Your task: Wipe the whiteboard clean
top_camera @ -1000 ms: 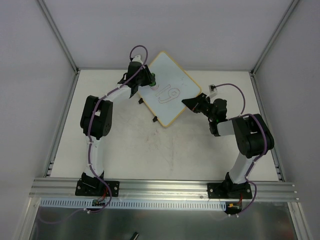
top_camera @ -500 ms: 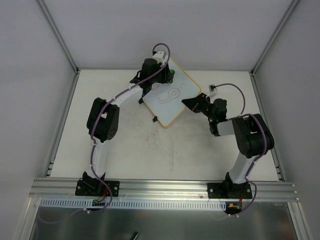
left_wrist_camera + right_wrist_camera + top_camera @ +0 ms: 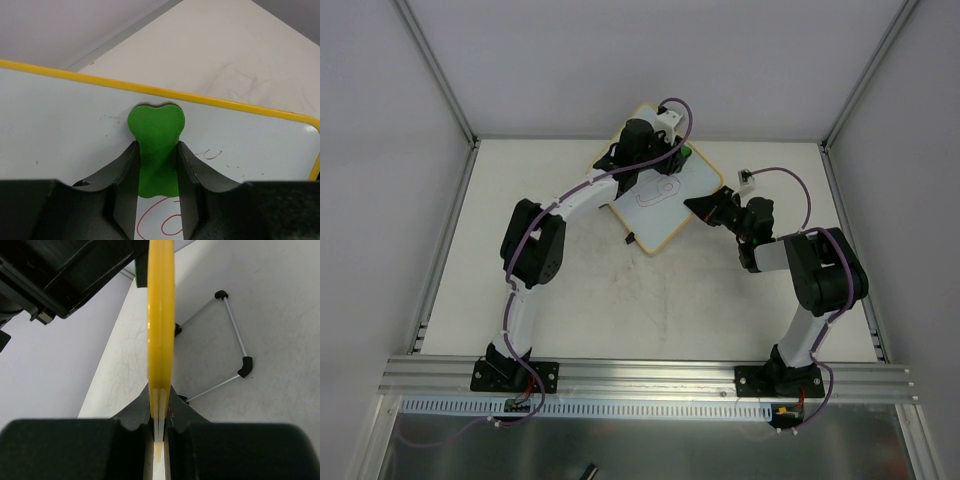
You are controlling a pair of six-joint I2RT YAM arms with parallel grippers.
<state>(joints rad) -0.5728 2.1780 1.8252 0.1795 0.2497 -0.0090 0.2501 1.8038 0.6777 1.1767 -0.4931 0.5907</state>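
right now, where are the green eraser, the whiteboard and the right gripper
green eraser point(image 3: 154, 131), left wrist view, middle of its green face
whiteboard point(image 3: 60, 127), left wrist view, bare white surface
right gripper point(image 3: 160, 397), right wrist view, midway between fingertips

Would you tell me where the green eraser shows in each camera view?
Top external: green eraser upper centre, in the left gripper on the whiteboard.
Left wrist: centre, pinched between the fingers.
Right wrist: not clearly visible.
Shared landmark: the whiteboard's yellow frame.
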